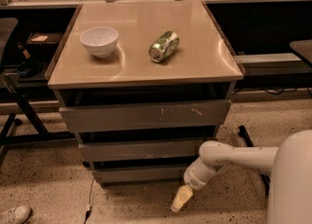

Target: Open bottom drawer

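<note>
Grey bottom drawer (141,174) sits lowest in the stack under the worktop (195,57) and looks basically shut, so the whole pull is left to do. Claw (182,199) hangs low just below its front edge, can't tell if it's apart or together. Bare floor (58,189) out front gives room.

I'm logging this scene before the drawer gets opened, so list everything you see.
cabinet top: one, beige, centre
bowl: one, white, on it, left
can: one, green, lying right of bowl
top drawer: one, grey, under the top
middle drawer: one, grey, below that
bottom drawer: one, grey, lowest
shoe: one, white, floor, lower left
arm: one, white, lower right
tool: one, yellowish, near floor by bottom drawer's right end
</note>
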You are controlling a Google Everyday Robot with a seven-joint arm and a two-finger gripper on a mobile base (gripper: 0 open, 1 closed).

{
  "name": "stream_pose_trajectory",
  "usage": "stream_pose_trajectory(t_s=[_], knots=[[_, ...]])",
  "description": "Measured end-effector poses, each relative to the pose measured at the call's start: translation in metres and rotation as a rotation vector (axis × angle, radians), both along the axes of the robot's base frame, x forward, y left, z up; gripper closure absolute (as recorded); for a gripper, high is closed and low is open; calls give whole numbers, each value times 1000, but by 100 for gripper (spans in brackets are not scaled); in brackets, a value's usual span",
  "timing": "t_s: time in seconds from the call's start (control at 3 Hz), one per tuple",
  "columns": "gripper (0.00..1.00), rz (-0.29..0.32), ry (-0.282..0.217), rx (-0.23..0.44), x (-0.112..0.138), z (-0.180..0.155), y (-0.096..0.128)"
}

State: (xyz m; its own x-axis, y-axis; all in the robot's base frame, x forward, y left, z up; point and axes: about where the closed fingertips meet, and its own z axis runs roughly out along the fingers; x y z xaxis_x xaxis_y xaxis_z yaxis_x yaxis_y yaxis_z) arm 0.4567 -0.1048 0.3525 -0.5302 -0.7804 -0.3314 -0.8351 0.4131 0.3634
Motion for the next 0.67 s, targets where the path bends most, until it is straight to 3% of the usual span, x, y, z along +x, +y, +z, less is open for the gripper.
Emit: stream_pose_trajectory(t_s=[0.33, 0.67], knots=[[0, -17, -92, -42, 32, -24, -6], [0, -40, -138, -71, 57, -50, -15]])
